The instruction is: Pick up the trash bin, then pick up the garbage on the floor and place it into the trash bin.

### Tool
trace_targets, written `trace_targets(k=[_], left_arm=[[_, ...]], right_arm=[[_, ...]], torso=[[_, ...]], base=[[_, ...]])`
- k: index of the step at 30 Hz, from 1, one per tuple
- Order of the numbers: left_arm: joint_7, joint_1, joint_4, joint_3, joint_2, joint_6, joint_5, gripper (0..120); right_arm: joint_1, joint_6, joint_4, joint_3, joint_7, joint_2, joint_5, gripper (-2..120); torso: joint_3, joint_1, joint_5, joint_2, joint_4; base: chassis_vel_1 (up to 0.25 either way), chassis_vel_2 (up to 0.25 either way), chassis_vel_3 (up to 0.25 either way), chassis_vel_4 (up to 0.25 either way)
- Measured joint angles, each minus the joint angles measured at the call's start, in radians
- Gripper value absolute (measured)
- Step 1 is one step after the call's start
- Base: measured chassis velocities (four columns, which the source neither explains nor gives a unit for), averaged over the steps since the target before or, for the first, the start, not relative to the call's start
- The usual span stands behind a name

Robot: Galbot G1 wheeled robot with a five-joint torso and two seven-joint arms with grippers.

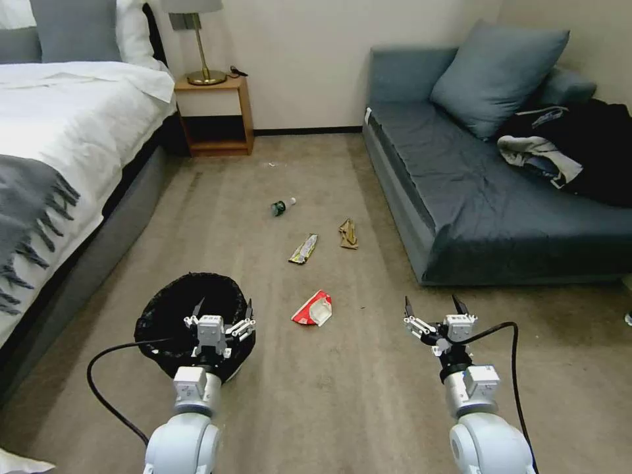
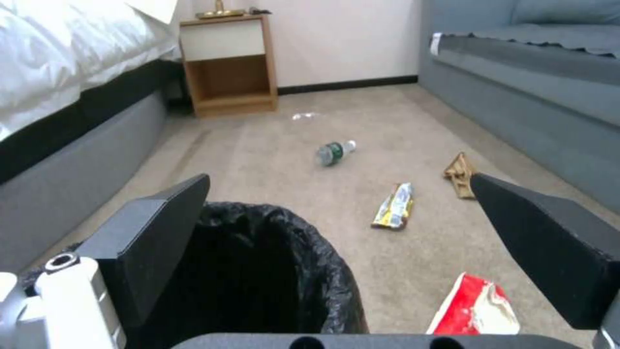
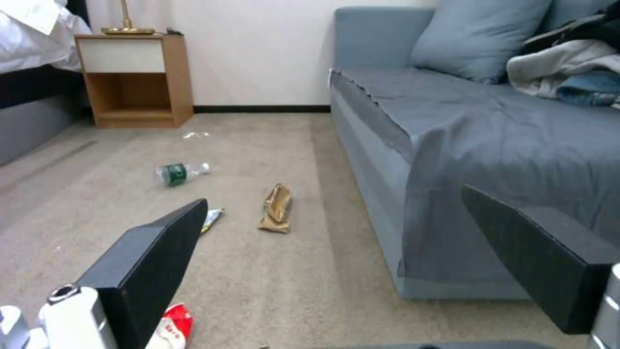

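**Head view: both grippers open above the carpet, left one over the bin**

Head view shows the left gripper (image 1: 222, 309) above the trash bin (image 1: 164, 316), over the side of the rim nearest the litter, with its fingers spread apart and holding nothing. The bin stands upright on the carpet (image 1: 329, 395) beside the bed (image 1: 59, 131), and its black bag is folded over the rim. In the left wrist view one finger (image 2: 155, 232) is over the bin opening and the other is outside the rim, so the rim (image 2: 323, 252) lies between them; I cannot tell if they touch it.

The right gripper (image 1: 433, 308) hangs over bare carpet in front of the sofa (image 1: 474, 217), fingers also wide apart and empty.

The garbage lies on the floor between bed and sofa. The red-and-white wrapper (image 1: 314, 309) is nearest, just beside the bin. Farther away are the yellow-silver snack wrapper (image 1: 303, 249) and the crumpled brown paper (image 1: 349, 234), near each other. The small bottle (image 1: 282, 207) lies on its side farthest away, toward the wooden nightstand (image 1: 216, 115).
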State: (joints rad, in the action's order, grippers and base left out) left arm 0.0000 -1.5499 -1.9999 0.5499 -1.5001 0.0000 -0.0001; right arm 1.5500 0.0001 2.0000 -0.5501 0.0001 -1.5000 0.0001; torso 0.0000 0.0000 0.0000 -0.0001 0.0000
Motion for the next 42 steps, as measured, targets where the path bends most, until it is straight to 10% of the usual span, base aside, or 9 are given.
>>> trace_targets(k=[19,36,42], left_arm=[[-0.004,0.002,-0.001,-0.001,0.005,0.0,-0.004,100],[-0.438,0.138,-0.249,-0.17,0.329,0.005,-0.316,100],[-0.506,0.122,-0.29,-0.17,0.38,0.16,-0.384,100]], right_arm=[[0.002,0.0,0.003,0.0,0.0,-0.001,0.0,100],[0.157,0.009,0.341,0.051,-0.177,-0.078,-0.039,100],[0.153,0.029,0.321,0.039,-0.192,-0.062,-0.041,100]], torso=[[0.0,0.0,0.0,0.0,0.0001],[0.0,0.0,0.0,0.0,-0.0002],[0.0,0.0,-0.0002,0.0,0.0001]], base=[[0.0,0.0,0.0,0.0],[0.0,0.0,0.0,0.0],[0.0,0.0,0.0,0.0]])
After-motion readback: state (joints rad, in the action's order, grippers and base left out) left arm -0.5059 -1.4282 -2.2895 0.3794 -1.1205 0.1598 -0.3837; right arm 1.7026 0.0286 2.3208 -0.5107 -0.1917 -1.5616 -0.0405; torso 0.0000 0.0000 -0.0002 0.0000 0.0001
